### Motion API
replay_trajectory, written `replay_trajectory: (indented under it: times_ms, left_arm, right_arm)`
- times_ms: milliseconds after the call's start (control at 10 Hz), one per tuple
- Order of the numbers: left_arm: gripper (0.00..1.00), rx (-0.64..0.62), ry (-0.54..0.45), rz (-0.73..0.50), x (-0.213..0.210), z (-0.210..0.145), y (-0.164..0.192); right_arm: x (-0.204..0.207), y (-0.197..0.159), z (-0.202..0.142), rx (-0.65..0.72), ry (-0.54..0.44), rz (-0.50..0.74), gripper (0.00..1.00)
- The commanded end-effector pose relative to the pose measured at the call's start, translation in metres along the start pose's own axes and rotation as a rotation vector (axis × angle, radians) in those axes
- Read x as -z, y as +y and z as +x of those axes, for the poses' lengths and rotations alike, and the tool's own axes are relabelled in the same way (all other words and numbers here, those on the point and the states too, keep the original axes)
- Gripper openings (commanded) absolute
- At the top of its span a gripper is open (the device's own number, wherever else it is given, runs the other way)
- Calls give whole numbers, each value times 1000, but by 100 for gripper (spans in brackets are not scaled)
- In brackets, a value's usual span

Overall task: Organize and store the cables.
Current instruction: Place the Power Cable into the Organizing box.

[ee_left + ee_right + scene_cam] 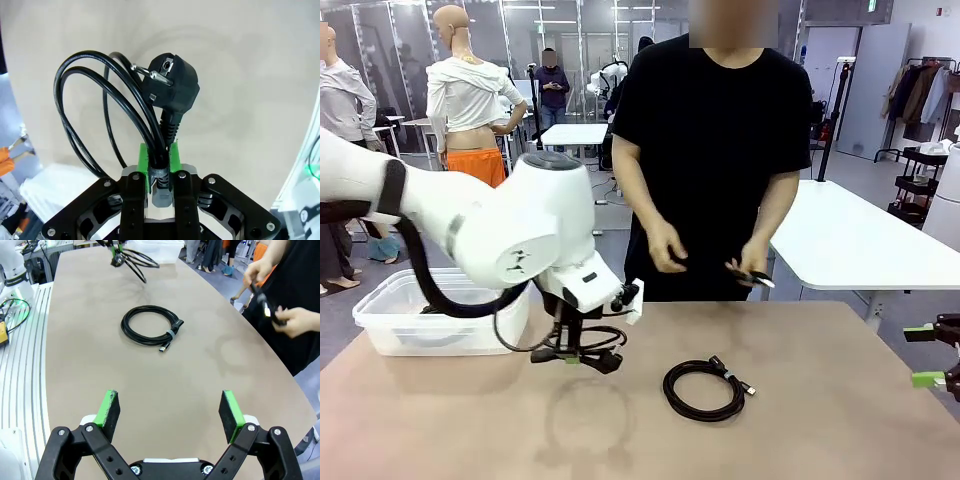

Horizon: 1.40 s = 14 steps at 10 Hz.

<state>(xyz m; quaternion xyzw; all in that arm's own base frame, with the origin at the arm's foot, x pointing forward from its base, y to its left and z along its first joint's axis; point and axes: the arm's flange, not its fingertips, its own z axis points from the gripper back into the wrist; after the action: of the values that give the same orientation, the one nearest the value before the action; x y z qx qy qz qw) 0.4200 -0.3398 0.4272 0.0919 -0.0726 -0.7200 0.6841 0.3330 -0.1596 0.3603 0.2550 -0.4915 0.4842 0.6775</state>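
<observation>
Black power cord with round plug [172, 82]: clamped between the green pads of the left end effector [159, 156], above the beige counter [820, 430], left, near a clear plastic bin [390, 335]. Black banded cable coil [670, 388]: flat on counter, centre. Right end effector [169, 407]: spread wide, empty, right edge.

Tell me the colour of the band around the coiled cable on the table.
The band is light grey; the right wrist view shows it best.

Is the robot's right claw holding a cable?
No, the right gripper stands open and empty, the coiled cable lying apart on the table.
</observation>
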Motion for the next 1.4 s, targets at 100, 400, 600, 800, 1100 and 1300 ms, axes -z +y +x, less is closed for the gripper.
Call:
replay_trajectory:
  times_ms: [100, 400, 600, 800, 1100, 1300]
  left_arm:
    - [0, 28, -54, 99, -25, -32, -28]
    - [0, 6, -19, 94, -30, -26, -23]
    - [0, 6, -19, 94, -30, -26, -23]
    - [0, 6, -19, 94, -30, -26, -23]
    - [18, 24, -53, 127, -60, -72, -5]
    - [18, -55, -107, 184, -85, -130, 25]
  right_arm:
    - [0, -1, 3, -1, -10, -10, 100]
    - [0, -1, 3, -1, -10, -10, 100]
    - [0, -1, 3, -1, -10, -10, 100]
    - [0, -1, 3, -1, -10, -10, 100]
    - [0, -1, 3, -1, -10, -10, 100]
    - [0, -1, 3, -1, -10, -10, 100]
